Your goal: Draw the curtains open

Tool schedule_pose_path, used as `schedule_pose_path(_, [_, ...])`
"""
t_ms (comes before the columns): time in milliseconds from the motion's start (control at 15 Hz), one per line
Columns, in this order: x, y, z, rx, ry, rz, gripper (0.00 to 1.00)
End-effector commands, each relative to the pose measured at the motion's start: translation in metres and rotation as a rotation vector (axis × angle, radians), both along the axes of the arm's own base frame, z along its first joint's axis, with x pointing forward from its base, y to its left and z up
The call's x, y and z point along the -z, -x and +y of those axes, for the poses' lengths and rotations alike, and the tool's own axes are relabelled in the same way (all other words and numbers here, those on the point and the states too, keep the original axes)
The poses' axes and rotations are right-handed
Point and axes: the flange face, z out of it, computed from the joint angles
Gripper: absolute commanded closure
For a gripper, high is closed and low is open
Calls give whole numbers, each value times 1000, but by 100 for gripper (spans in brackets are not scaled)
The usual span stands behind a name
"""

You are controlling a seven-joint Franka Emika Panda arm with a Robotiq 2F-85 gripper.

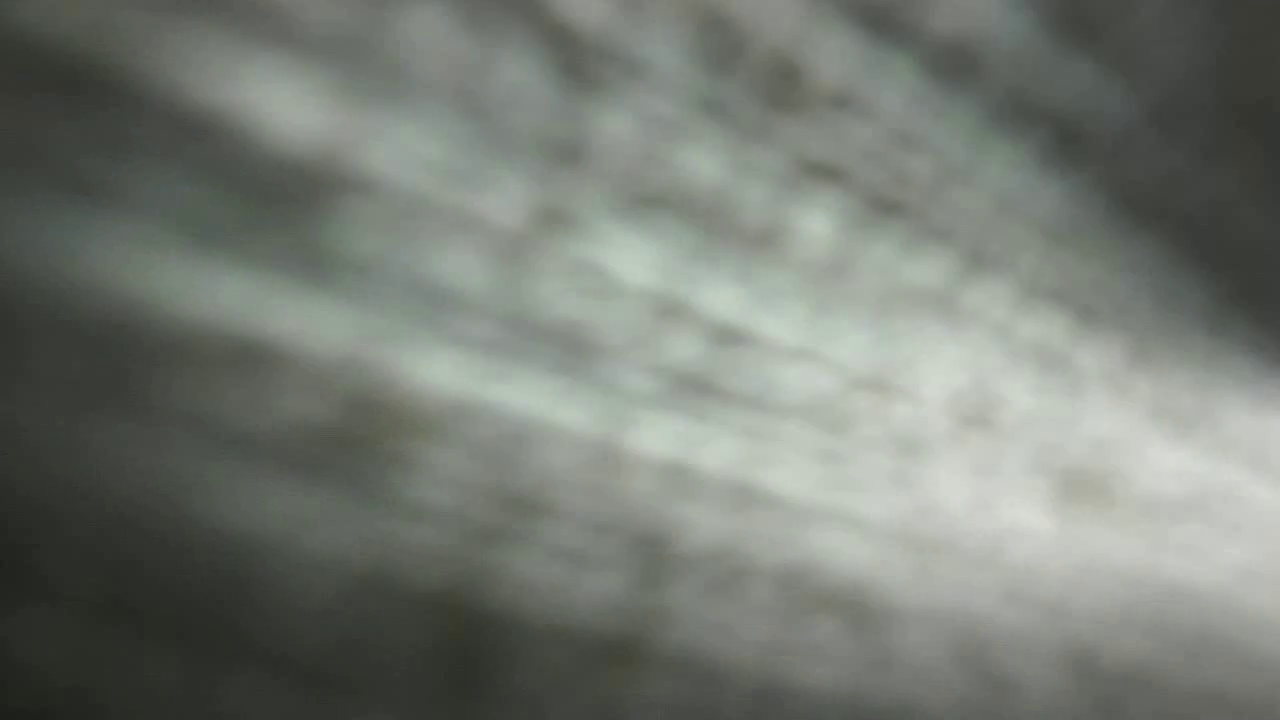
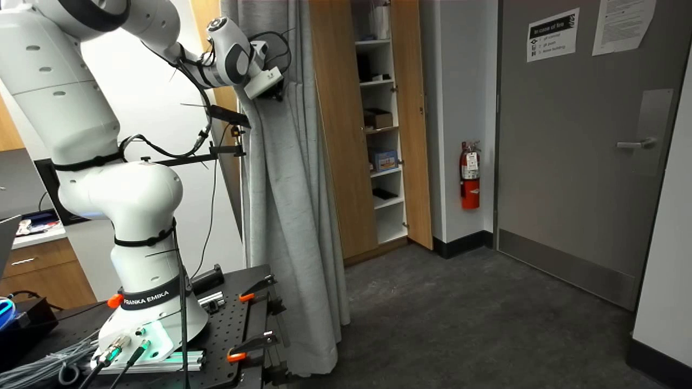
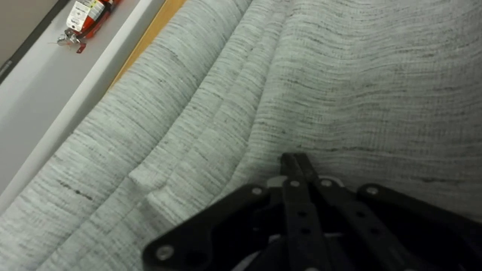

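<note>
My gripper (image 3: 295,156) was narrow, touching or just short of the curtain (image 3: 357,98), which hung left of the cabinet (image 2: 346,129) in an exterior view; I couldn't tell whether cloth was pinched, and ungripped folds could have slipped away
</note>
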Motion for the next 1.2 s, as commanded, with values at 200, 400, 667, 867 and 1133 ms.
schedule_pose_path(200, [11,-22,22,-5,59,-56,100])
schedule_pose_path(400, [12,-28,23,-1,67,-71,100])
schedule_pose_path(667, [12,-36,23,9,71,-85,100])
schedule_pose_path(867, [13,-40,23,19,66,-87,100])
schedule_pose_path(1133, [13,-41,21,39,68,-78,73])
